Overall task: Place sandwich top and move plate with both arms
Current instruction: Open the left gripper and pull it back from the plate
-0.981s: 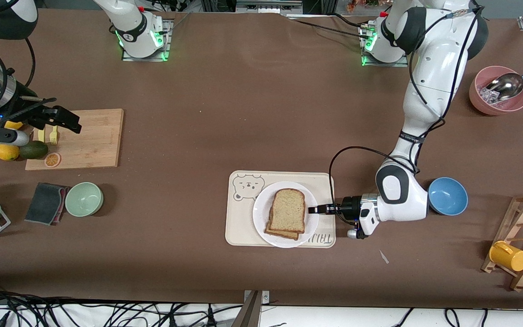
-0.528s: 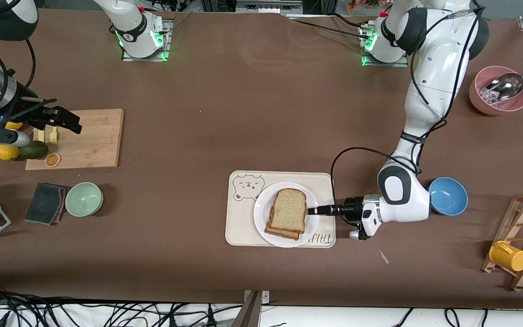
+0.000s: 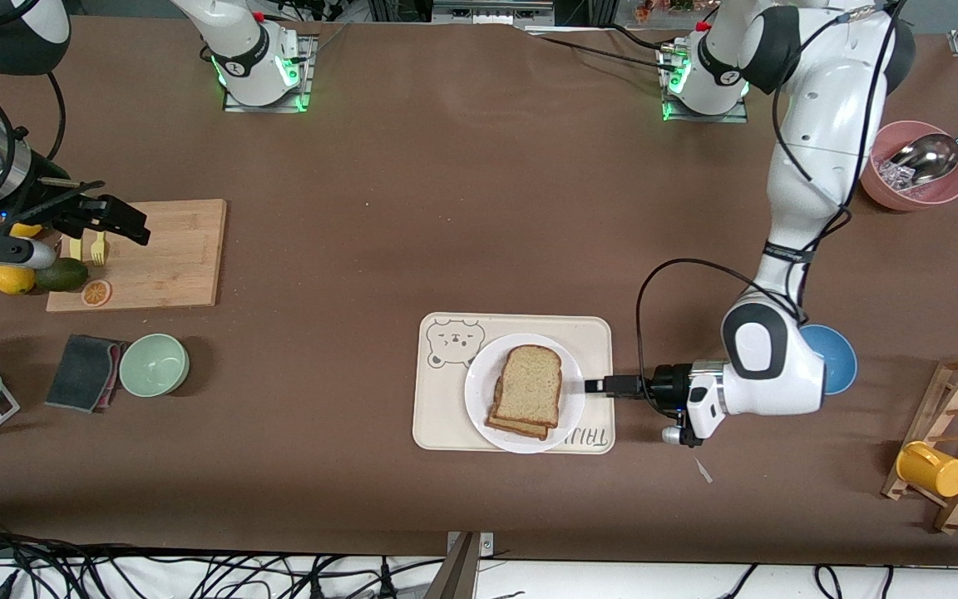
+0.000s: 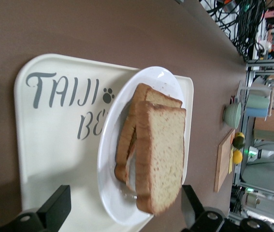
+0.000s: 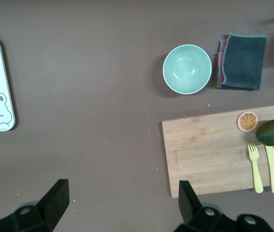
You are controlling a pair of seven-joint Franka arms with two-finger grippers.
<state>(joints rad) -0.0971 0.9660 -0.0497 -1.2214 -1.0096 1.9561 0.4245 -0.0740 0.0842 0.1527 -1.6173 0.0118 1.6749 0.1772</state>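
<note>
Two bread slices lie stacked on the round white plate (image 3: 524, 393); the upper one is the pale speckled sandwich top (image 3: 529, 385), lying on a browner bread slice (image 3: 515, 425). The plate stands on the cream rectangular tray with a bear face (image 3: 446, 391). The left claw (image 3: 592, 385) is low at the plate's rim, on the side toward the left arm's end of the table; its fingers (image 4: 54, 209) are spread wide, holding nothing. The right claw (image 3: 117, 218) waits over the wooden cutting board (image 3: 165, 254), also wide open and empty.
</note>
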